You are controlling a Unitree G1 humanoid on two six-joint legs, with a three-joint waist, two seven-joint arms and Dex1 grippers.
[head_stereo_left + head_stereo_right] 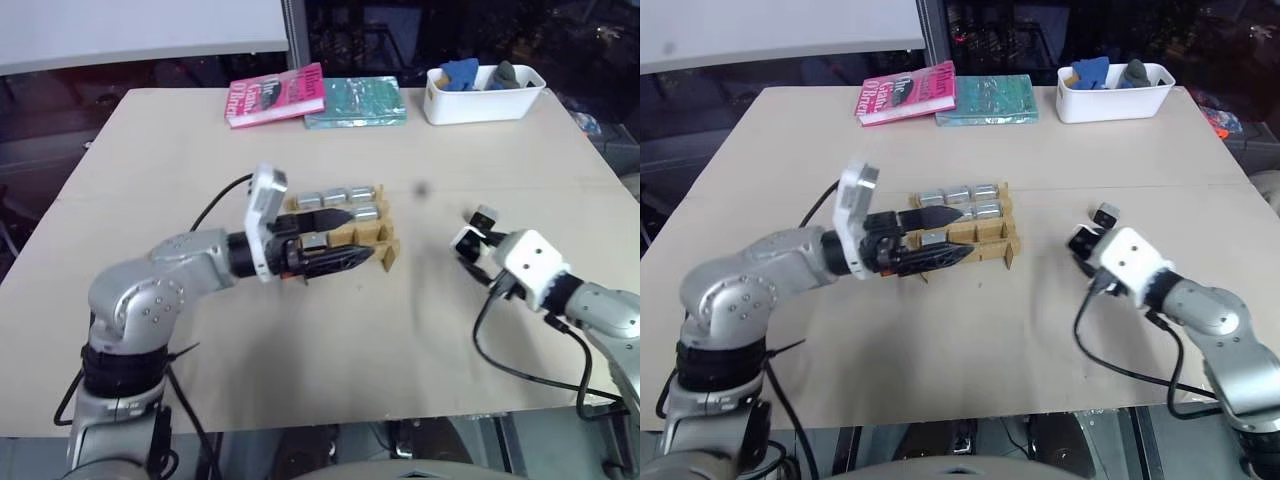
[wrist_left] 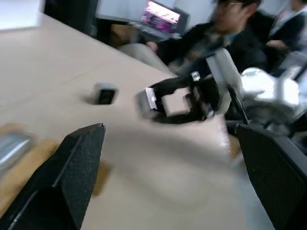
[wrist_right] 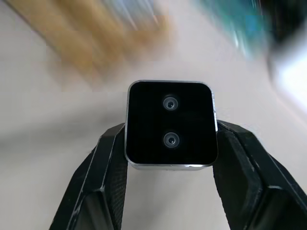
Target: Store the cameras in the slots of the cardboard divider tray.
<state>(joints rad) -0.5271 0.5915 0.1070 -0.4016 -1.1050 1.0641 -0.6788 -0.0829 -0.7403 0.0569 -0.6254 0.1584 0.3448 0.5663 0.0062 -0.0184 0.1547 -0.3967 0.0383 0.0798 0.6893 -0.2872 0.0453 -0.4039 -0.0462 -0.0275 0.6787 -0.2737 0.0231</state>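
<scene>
Right gripper (image 3: 169,143) clamped on a camera (image 3: 169,123); left gripper (image 1: 940,236) spread wide over the tray (image 1: 996,238), apparently empty.

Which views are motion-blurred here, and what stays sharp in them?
Right wrist view: the camera clamped in the right pincer is sharp, the cardboard divider tray smeared. Left wrist view: the table and people behind are blurred. Both eye views are sharp.
</scene>
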